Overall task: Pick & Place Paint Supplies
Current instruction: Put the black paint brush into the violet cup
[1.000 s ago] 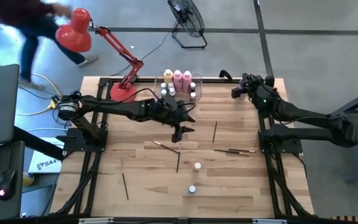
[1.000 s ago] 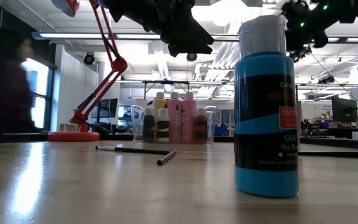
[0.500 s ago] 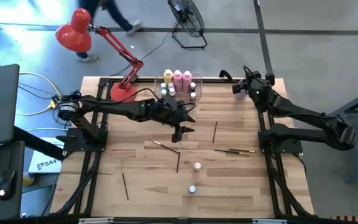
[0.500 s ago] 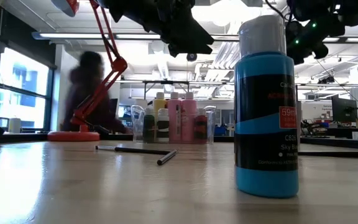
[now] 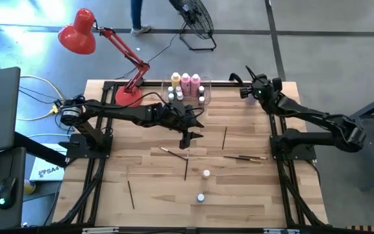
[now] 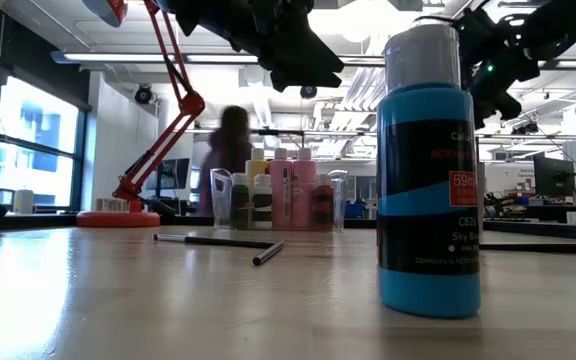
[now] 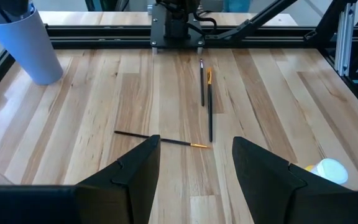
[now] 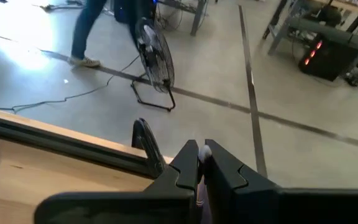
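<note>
L claw [image 5: 188,138] hung over the mid desk [image 5: 148,182], fingers spread wide w/ nothing between them. In its wrist view, the bare wood under it showed one brush [image 7: 161,140] lying crosswise just ahead of the fingertips and two more brushes [image 7: 206,99] lying side by side farther on.

R claw [image 5: 247,91] was up at the desk's far R corner, near the back edge, fingers pressed together; a sliver of something pale showed between the tips [image 8: 199,155], but what it was couldn't be told. Its wrist view looked out past the desk's back edge to the floor, a fan [image 8: 155,65] and a person's legs [image 8: 92,31].

Bin [image 5: 187,90] sat at the back edge, center, holding the tall pink and yellow bottles plus small ones. A red lamp [image 5: 102,49] stood at the back L, its base beside the bin.

Loose items: a brush [image 5: 173,153] and another [image 5: 186,168] right below the L claw, one [image 5: 224,138] to the R of it, a pair [image 5: 244,157] nearer the R arm's base, one [image 5: 130,194] alone toward the front L. Two small white-capped bottles [image 5: 206,174] [image 5: 200,197] stood front-center, well apart from the arms; the low view had a blue one [image 6: 429,180] upright, close to the camera. A lilac cup [image 7: 25,43] stood near a desk corner. Front L and front R of the desk were mostly open wood.
</note>
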{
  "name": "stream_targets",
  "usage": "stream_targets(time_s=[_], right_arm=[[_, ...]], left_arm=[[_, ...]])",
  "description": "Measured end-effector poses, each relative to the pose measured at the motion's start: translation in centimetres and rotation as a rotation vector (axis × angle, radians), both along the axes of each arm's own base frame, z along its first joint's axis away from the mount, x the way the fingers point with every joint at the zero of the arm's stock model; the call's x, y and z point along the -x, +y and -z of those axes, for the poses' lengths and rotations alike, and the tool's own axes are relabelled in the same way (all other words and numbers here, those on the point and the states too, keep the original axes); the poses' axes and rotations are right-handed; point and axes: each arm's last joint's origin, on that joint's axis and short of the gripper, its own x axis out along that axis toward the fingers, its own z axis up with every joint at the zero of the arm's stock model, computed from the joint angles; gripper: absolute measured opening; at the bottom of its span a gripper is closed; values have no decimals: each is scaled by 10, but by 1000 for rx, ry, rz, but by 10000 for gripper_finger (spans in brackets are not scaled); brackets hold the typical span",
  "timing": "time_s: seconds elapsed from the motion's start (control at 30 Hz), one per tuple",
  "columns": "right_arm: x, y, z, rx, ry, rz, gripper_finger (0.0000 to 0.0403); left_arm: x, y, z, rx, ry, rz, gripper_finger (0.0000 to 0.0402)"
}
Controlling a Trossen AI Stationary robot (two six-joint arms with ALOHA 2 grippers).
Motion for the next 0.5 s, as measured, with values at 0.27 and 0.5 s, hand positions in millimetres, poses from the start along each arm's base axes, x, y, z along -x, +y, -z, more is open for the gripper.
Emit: stream_targets(time_s=[0.27,0.5], right_arm=[[-3,-7,12,-50,24,16,4],[-5,-9,17,-66,44,19,10]], left_arm=[[0,0,0,0,1,0,198],[0,0,0,1,2,0,198]])
